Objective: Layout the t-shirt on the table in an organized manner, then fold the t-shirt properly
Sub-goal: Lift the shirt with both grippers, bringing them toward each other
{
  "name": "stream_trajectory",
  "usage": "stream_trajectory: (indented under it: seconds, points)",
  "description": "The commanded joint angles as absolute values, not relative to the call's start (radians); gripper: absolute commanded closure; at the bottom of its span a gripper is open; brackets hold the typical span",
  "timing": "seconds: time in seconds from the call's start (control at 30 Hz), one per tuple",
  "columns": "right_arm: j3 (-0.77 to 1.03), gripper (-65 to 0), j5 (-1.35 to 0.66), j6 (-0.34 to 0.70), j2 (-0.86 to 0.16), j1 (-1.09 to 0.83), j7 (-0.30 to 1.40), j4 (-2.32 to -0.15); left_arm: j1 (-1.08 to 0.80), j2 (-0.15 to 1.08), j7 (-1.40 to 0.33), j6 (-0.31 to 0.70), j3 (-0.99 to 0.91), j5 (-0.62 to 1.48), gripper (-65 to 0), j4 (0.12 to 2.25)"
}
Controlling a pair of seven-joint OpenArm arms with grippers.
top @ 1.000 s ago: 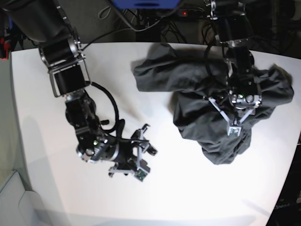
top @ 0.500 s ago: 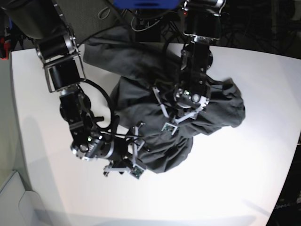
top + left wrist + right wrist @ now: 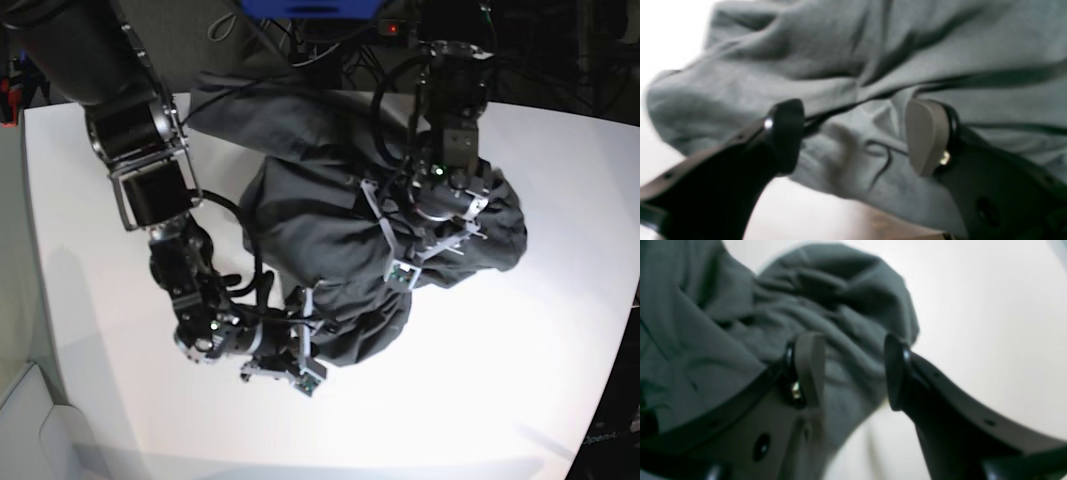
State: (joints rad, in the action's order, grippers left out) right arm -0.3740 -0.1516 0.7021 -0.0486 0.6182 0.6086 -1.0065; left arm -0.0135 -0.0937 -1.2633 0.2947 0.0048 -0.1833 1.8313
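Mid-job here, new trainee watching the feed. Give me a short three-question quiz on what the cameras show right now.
1. True or false: the t-shirt lies flat and spread out on the table.
2. Which gripper sits at the near edge of the crumpled cloth? A) left gripper B) right gripper C) neither
3. Fill in: in both wrist views the jaws stand ____, with fabric seen between them but not pinched.

Key
1. False: it is bunched in a heap.
2. B: the right gripper is at the heap's near edge; the left gripper is over its middle.
3. open
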Motion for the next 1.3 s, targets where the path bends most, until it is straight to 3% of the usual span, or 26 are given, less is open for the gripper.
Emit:
stream_trajectory:
  seconds: [0.0, 0.43, 0.77, 1.27]
  points:
    - [-0.369, -29.8, -0.156, 0.698, -0.041, 0.659, 0.567, -1.001, 0.001, -0.081, -1.267, 0.292, 0.001, -0.189, -46.2, 1.874]
    - [-0.369, -29.8, -0.156, 0.698, -0.036, 0.805, 0.377, -0.697, -0.025, -0.005, -1.204, 0.303, -0.328, -0.177, -46.3, 1.83]
    - [-0.369, -29.8, -0.156, 0.698, -0.031, 0.812, 0.343, -0.651, -0.015, 0.015, -1.035, 0.295, -0.34, -0.179, -46.3, 1.558]
    - [-0.367, -29.8, -0.157, 0.698, -0.015, 0.809, 0.249, -0.584, 0.001, 0.051, -1.021, 0.302, -0.341, -0.177, -46.3, 1.486]
